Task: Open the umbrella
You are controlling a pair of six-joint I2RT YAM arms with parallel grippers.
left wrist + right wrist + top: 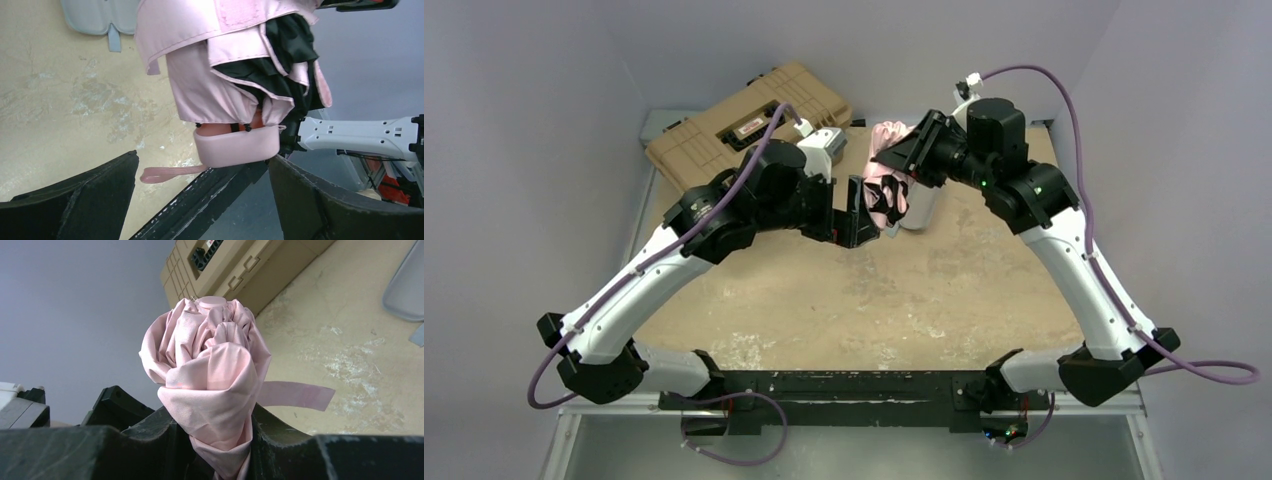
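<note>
Now: pink umbrella, folded up tight, not yet open, held in the air over the far middle of the table. Squeezed round its bunched cloth by the right gripper. Left gripper wide open, touching nothing, just below the small pink handle.

Best next: bring the left gripper up to put both fingers round the handle, then close firmly. Leave the loose strap out of the bite. Hold the cloth end steady and pull straight along the stick, never sideways.

Behind, tan toolbox. Small label on its lid, too tiny to read. No other words to see.
</note>
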